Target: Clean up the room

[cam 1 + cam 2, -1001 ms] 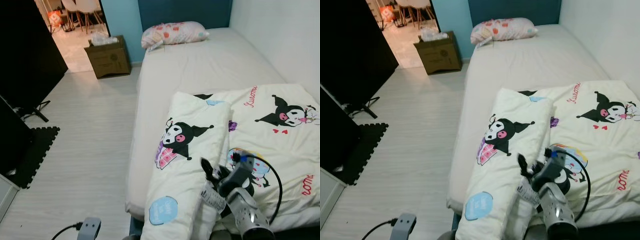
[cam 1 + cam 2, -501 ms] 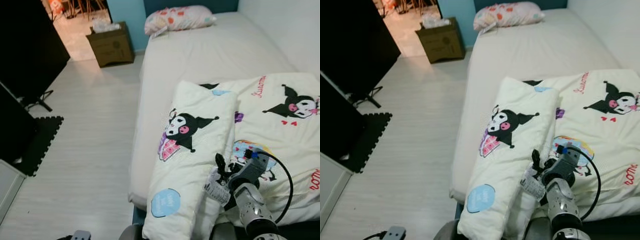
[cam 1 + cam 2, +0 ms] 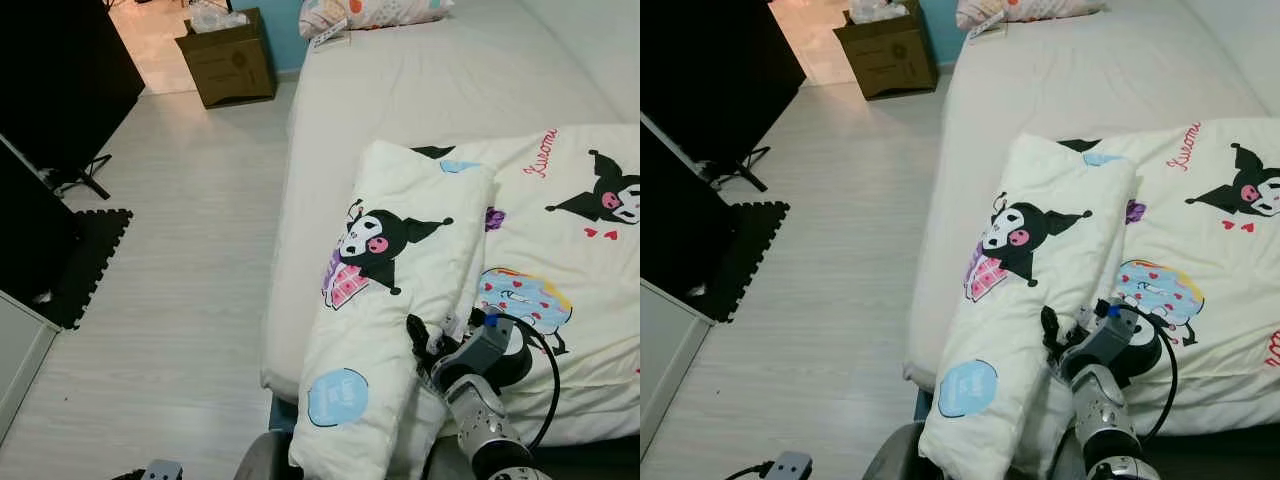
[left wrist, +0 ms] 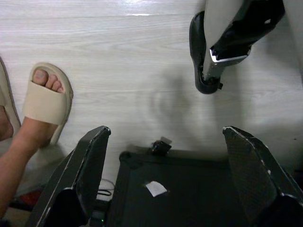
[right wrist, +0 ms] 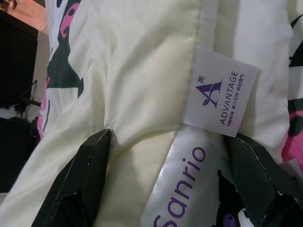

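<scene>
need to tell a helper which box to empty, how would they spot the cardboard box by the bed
Start at the white bed and go to its head end, where the patterned pillow lies. On the pale wooden floor beside that corner stands the brown cardboard box, open-topped with crumpled plastic inside.

comforter [image 3: 400, 300]: soft matt printed cloth, satiny labels showing
floor [image 3: 190, 250]: pale wood-grain planks, faintly gleaming
box [image 3: 228, 68]: brown matt cardboard
mat [image 3: 85, 265]: black foam

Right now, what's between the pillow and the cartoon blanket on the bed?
Only bare white sheet lies between the pillow and the blanket, seen from both eye views.
</scene>
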### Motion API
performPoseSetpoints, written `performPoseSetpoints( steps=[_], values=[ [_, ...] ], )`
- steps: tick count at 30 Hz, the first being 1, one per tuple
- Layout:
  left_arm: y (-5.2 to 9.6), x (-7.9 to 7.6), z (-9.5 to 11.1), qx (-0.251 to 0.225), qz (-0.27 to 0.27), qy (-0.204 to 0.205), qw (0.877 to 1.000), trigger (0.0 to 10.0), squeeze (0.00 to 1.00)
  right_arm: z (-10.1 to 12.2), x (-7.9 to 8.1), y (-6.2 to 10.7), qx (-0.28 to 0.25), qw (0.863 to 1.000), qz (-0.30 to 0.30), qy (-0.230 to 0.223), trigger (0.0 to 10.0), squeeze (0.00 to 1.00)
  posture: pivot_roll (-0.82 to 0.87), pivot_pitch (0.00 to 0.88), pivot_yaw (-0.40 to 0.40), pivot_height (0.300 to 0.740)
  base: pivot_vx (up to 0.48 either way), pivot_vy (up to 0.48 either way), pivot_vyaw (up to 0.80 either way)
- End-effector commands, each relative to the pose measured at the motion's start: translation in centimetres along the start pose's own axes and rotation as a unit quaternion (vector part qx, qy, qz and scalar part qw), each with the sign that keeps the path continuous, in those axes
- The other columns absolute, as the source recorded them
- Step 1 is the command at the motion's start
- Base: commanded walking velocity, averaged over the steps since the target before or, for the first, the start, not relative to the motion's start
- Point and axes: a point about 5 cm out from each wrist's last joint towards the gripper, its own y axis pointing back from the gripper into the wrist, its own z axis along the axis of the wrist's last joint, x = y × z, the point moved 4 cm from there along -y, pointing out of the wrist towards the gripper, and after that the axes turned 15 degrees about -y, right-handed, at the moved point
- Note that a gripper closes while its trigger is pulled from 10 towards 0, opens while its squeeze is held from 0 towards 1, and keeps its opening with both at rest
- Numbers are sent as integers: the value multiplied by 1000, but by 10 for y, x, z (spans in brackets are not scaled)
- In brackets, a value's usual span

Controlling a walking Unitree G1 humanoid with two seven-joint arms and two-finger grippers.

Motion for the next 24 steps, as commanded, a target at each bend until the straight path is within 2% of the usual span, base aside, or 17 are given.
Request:
performPoseSetpoints(
  steps=[1,3,6,7,10,13,17,18,21,23,24],
  values=[
    [6,7,-16,19,7,6,1000,10000,0,-12,-5,3,15,1000,-13,3,10000,0,154,266,172,581,0,0,0],
    [7,7,-17,19,6,7,1000,10000,0,-4,-4,2,0,1000,-11,16,10000,0,153,263,172,566,0,0,0],
    [7,7,-17,19,6,7,1000,10000,0,-4,-4,2,0,1000,-11,16,10000,0,153,263,172,566,0,0,0],
    [6,6,-17,18,5,8,1000,10000,0,5,-1,1,-16,1000,2,17,10000,0,155,264,173,556,0,0,0],
    [6,6,-16,17,4,8,1000,10000,0,12,3,0,-29,999,15,15,10000,0,154,263,175,551,0,0,0],
    [6,7,-15,16,3,7,1000,10000,0,31,16,-1,-66,996,57,15,10000,0,152,264,176,536,0,0,0],
    [6,7,-15,16,3,7,1000,10000,0,35,19,-1,-73,995,67,17,10000,0,152,264,176,531,0,0,0],
    [6,7,-14,15,2,6,1000,10000,0,53,34,0,-105,988,109,0,10000,0,151,262,174,521,0,0,0],
    [6,6,-13,15,2,6,1000,10000,0,59,39,1,-117,985,126,-8,10000,0,151,262,174,516,0,0,0],
    [5,6,-13,15,1,6,1000,10000,0,70,50,2,-134,979,150,-7,10000,0,150,261,175,506,0,0,0],
    [5,6,-13,14,0,6,1000,10000,0,73,49,1,-139,980,142,-3,10000,0,150,263,175,506,0,0,0]
  ],
)
